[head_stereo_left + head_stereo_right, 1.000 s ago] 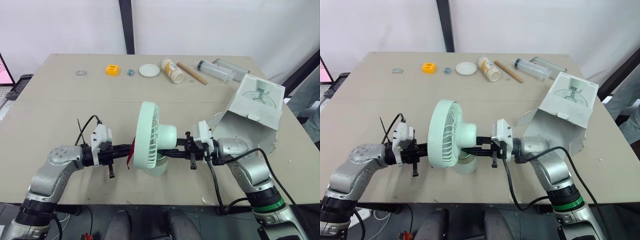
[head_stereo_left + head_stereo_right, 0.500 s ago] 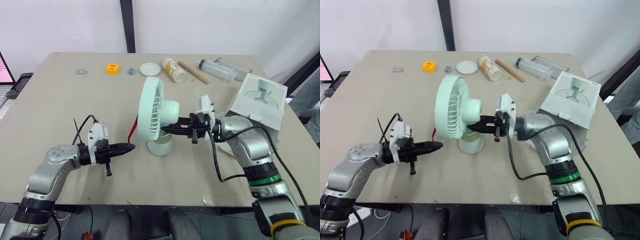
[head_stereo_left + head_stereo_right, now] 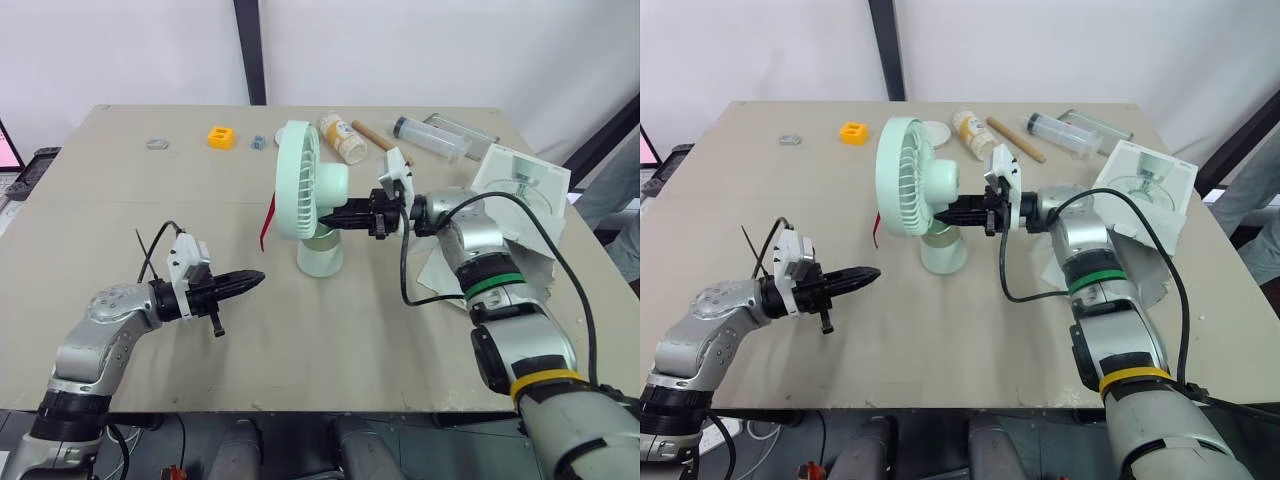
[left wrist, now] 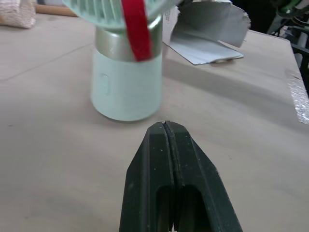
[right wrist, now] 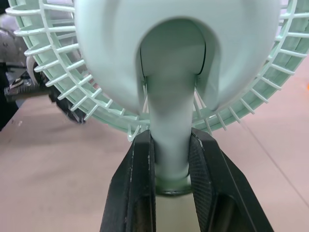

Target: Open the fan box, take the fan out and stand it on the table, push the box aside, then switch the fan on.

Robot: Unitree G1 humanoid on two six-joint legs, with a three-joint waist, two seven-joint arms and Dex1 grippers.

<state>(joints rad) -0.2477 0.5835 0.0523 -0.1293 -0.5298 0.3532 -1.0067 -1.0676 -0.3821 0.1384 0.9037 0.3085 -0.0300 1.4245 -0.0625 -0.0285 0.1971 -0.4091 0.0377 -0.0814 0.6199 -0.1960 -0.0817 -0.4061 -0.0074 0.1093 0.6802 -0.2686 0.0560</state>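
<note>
Fan [image 3: 303, 193] upright on bench [image 3: 110, 210], centre frame.
Right claw [image 5: 171, 144] grips its neck; left claw [image 3: 250, 278], lower left, closed empty; box [image 3: 520, 186] print unreadable.

Mint-green fan [image 3: 297, 180] stood upright on the worktop [image 3: 120, 200], red strip [image 3: 268, 222] hung from its grille, white fan box [image 3: 520, 185] laid open-flapped nearby.

Silver arms, black pincers, pretty clean look
Left arm [image 3: 105, 322] and right arm [image 3: 470, 235]: rounded silver-grey shells, loose black cable [image 3: 403, 270] off each wrist. Left gripper [image 3: 257, 276] and right gripper [image 3: 336, 214] are tapered black fingers with a white block [image 3: 186, 264] behind. Right arm adds a green ring [image 3: 486, 287] and yellow ring [image 3: 545, 381].
</note>
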